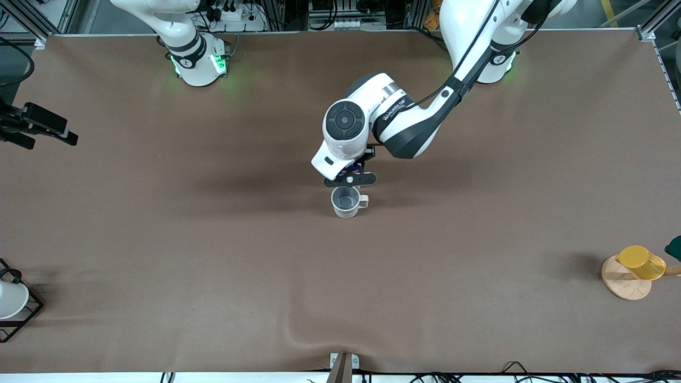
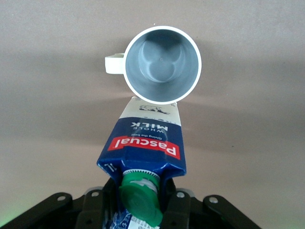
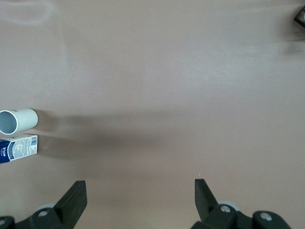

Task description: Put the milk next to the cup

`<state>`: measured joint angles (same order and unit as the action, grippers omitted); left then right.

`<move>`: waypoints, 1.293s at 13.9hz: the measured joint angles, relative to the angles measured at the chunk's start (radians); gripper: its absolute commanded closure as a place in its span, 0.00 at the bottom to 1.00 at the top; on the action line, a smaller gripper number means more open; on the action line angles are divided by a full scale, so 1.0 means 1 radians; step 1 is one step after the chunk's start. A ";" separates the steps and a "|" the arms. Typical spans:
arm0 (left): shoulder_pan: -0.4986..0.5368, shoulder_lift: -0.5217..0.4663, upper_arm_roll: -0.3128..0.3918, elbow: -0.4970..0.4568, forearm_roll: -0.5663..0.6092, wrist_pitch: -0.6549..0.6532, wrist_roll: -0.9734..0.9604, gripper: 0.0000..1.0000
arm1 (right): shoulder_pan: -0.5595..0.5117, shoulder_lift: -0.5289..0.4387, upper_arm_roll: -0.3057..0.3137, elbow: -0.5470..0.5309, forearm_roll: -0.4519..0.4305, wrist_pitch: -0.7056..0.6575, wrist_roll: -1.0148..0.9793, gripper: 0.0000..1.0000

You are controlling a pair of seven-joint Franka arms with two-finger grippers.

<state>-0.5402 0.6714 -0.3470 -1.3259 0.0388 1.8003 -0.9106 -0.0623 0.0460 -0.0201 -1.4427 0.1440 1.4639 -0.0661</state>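
The milk [image 2: 145, 143], a dark-blue and white carton with a green cap and a red label, stands upright right beside the cup [image 2: 162, 64]. The cup is a cream-white mug with a grey inside, in the middle of the table [image 1: 347, 201]. My left gripper [image 2: 140, 205] is opening at the carton's top. In the front view this gripper [image 1: 350, 180] hides nearly all of the milk [image 1: 352, 171], just above the cup in that view. The right wrist view shows cup [image 3: 16, 120] and milk [image 3: 19, 147] side by side. My right gripper [image 3: 140, 183] is open and empty and waits at the right arm's end of the table [image 1: 64, 135].
A yellow cup [image 1: 641, 262] on a round wooden base [image 1: 622, 282] stands at the left arm's end. A plain white cup [image 1: 10, 300] in a black wire rack [image 1: 32, 314] stands at the right arm's end. The brown table cover [image 1: 213, 239] has a ripple near the front edge.
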 measured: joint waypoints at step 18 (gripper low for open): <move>0.238 -0.337 0.014 0.062 0.008 -0.214 -0.008 0.00 | 0.060 -0.023 -0.027 -0.046 -0.109 0.018 0.036 0.00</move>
<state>-0.3022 0.3342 -0.3328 -1.2639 0.0467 1.5863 -0.9183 -0.0023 0.0226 -0.0473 -1.4888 0.0347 1.4816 -0.0300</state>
